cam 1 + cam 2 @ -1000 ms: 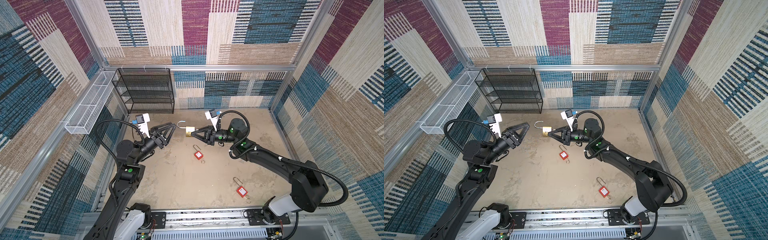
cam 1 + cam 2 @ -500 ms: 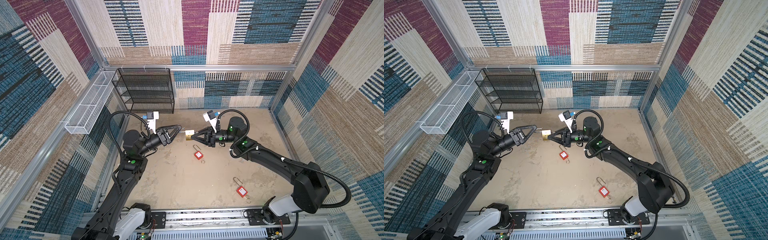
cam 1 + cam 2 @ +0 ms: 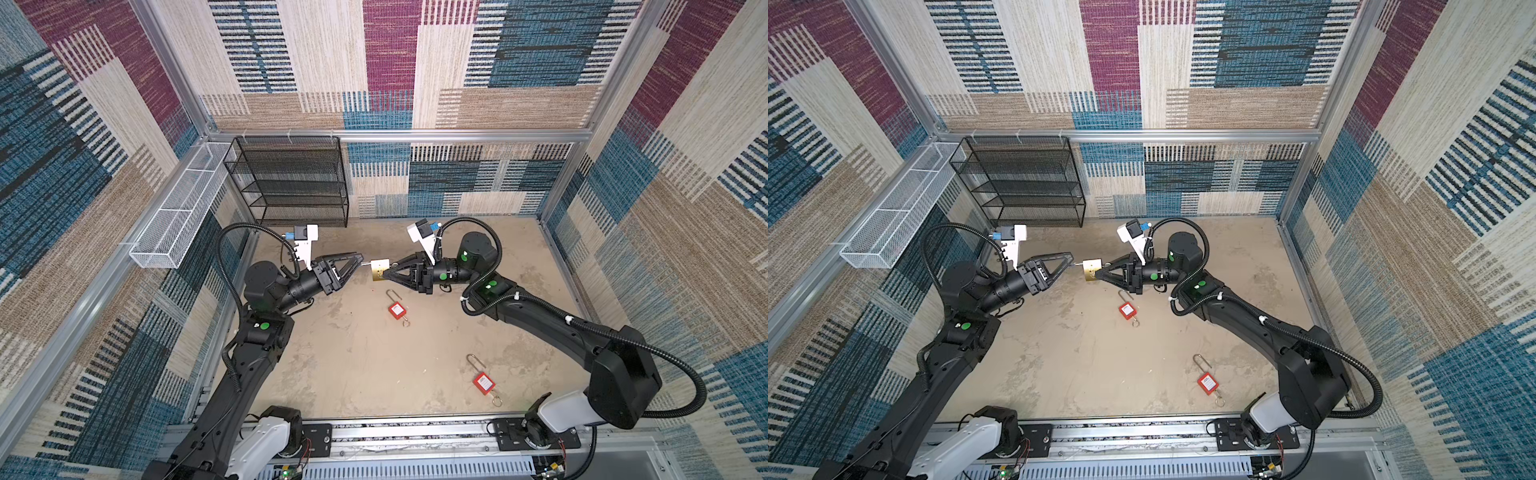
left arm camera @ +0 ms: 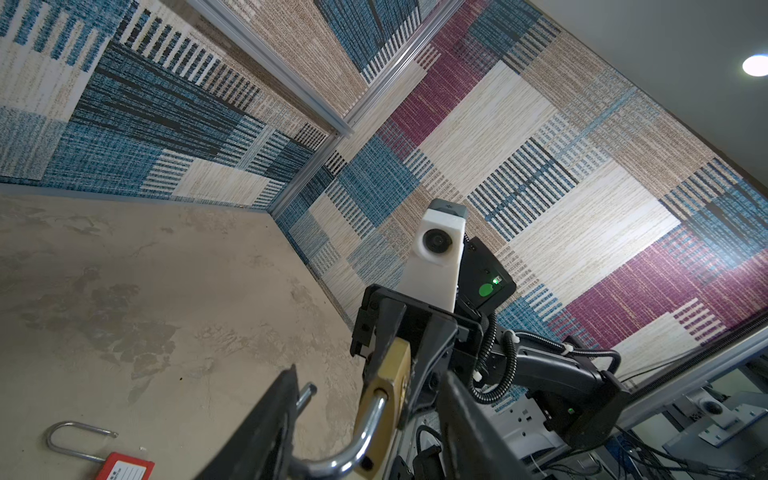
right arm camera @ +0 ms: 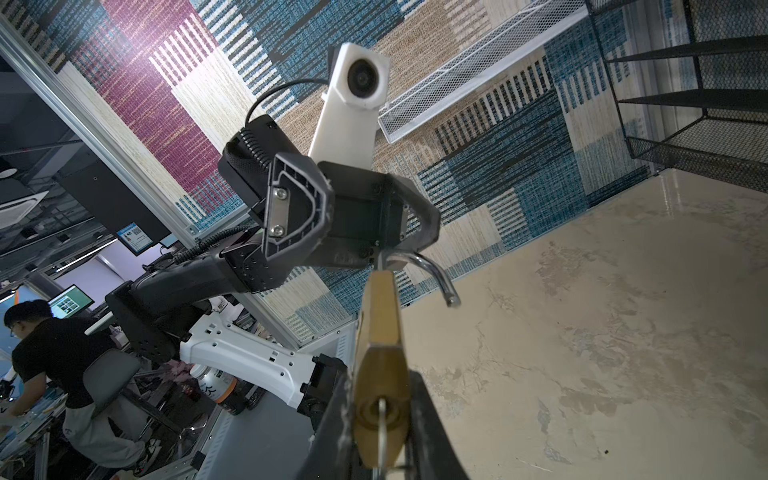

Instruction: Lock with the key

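1. The left gripper (image 3: 360, 262) has its jaws apart on either side of the open silver steel shackle (image 4: 359, 438). The shackle's free end (image 4: 305, 395) lies just beside one black finger (image 4: 266, 419). Whether either pad presses the steel I cannot tell.
2. The right gripper (image 3: 390, 272) is clamped on the flat faces of the brass-coloured padlock (image 3: 380, 269). The lock hangs in the air between the two arms, above the mottled beige tabletop (image 3: 353, 365). A thin silver piece, probably the key (image 5: 380, 417), sits in the keyway at the end nearest the right wrist.
3. Risk: in the right wrist view the free end stands swung away from the body, not over its hole. If the left jaws push before it is turned back into line, I judge it would butt against the brass top instead of seating.
4. Risk: a push along the shackle loads the right grip on smooth brass. The lock could slide or twist between those fingers, or drop.
5. Risk: the key lies between the right fingers, so there is little room to reach and turn it without loosening that hold.
6. Pose: in both top views the arms reach inward from their bases. The wrists are roughly level and the grippers meet tip to tip in a nearly straight line.
7. Two red padlocks (image 3: 397, 309) lie flat on the tabletop, well apart from each other and touched by neither arm.
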Controlling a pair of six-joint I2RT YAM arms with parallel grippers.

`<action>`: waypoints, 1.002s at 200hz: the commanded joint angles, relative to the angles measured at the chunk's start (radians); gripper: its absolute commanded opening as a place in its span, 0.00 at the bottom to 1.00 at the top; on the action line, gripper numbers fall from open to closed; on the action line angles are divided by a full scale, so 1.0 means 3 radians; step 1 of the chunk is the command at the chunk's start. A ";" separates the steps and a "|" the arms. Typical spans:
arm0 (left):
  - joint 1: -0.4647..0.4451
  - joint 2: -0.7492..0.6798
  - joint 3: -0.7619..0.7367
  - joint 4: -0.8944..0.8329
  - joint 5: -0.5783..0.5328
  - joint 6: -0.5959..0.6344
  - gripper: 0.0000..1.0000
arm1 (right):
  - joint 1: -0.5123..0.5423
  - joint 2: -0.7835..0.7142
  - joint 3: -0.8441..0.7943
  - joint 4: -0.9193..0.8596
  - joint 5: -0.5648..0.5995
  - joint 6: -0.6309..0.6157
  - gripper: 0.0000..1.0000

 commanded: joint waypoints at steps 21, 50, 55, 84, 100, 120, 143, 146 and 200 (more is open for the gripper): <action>0.0007 -0.0052 -0.0039 -0.0042 0.0074 0.0082 0.49 | -0.0012 0.0001 0.0050 0.0400 -0.0074 0.0145 0.00; 0.0008 -0.0091 -0.0074 -0.0064 0.0055 0.0093 0.47 | -0.0014 0.0005 0.0056 0.0407 -0.0079 0.0165 0.00; 0.0008 -0.0101 -0.0077 -0.0076 0.0058 0.0097 0.47 | -0.0018 0.0004 0.0054 0.0405 -0.0079 0.0169 0.00; 0.0018 -0.0135 -0.0062 -0.0137 0.0081 0.0135 0.43 | -0.0024 0.0017 0.0061 0.0412 -0.0093 0.0200 0.00; 0.0023 -0.0140 -0.0052 -0.0157 0.0094 0.0134 0.37 | -0.0024 0.0021 0.0060 0.0417 -0.0098 0.0211 0.00; 0.0028 -0.0152 -0.0031 -0.0235 0.0061 0.0161 0.23 | -0.0025 0.0034 0.0057 0.0417 -0.0103 0.0215 0.00; 0.0027 -0.0157 -0.0021 -0.0285 0.0063 0.0183 0.15 | -0.0024 0.0042 0.0038 0.0436 -0.0108 0.0231 0.00; 0.0027 -0.0161 -0.0020 -0.0285 0.0060 0.0191 0.15 | -0.0025 0.0042 0.0038 0.0433 -0.0108 0.0229 0.00; 0.0027 -0.0258 -0.0101 -0.0163 0.0038 0.0396 0.04 | -0.0024 0.0134 0.0101 0.0560 -0.0310 0.0480 0.00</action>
